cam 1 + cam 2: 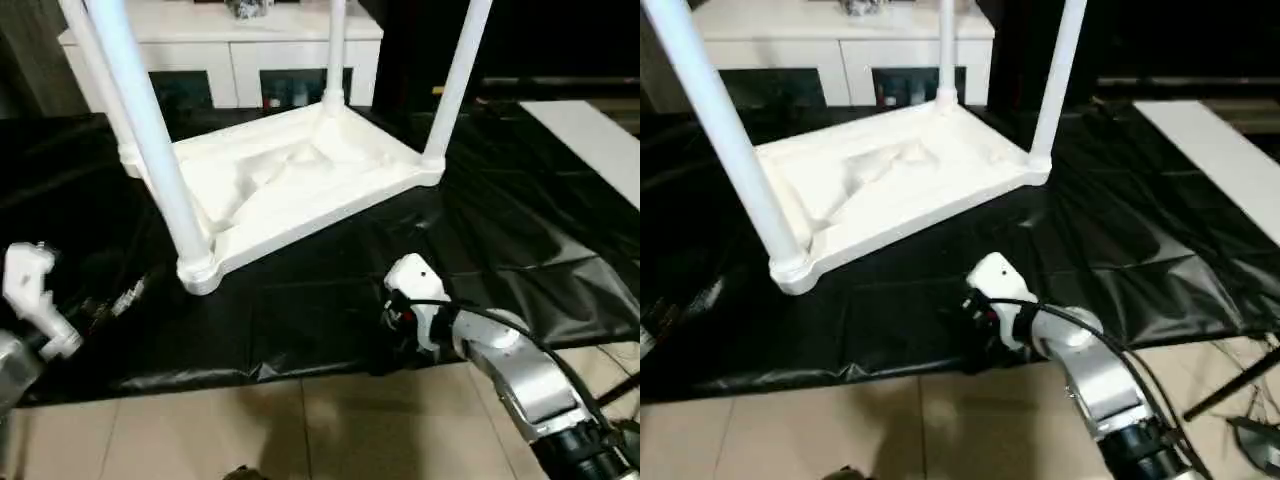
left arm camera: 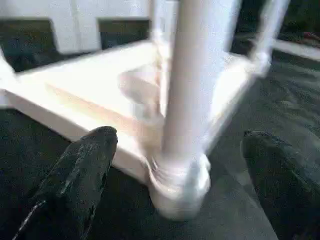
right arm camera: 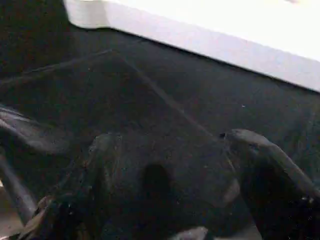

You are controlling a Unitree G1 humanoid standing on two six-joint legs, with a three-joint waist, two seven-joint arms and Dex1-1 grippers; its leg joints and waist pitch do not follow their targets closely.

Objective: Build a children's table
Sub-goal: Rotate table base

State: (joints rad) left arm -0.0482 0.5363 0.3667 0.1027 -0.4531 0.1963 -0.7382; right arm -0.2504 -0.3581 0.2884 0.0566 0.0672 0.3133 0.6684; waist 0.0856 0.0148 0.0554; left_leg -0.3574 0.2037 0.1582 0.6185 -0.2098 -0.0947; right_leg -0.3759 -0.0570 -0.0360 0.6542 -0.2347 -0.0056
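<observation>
The table top (image 1: pixel 290 185) lies upside down on a black sheet (image 1: pixel 480 250) spread over a raised work table, its ribbed underside facing up. Four white legs stand upright in its corner sockets: the near leg (image 1: pixel 150 130) rises from the closest corner, a second leg (image 1: pixel 455 80) from the right corner, a third leg (image 1: pixel 335 50) from the far corner, and a fourth leg (image 1: pixel 92 50) stands at the left corner, partly behind the near one. Behind the top stands a white cabinet (image 1: pixel 230 45) with dark glass doors. A white panel (image 1: pixel 590 135) lies on the sheet well off to the right. Tan floor tiles (image 1: pixel 300 430) show in front of the sheet's near edge. The left gripper (image 2: pixel 180 165) sits low near the closest corner, its jaws spread wide with one black finger (image 2: pixel 75 180) on each side of the near leg's socket, touching neither leg nor top. The right gripper (image 3: pixel 170 170) hovers over the sheet just short of the top's near edge, its jaws also wide apart and holding nothing. In the head view the right arm (image 1: pixel 500 360) reaches in from the lower right, its white wrist over the sheet's front edge.
</observation>
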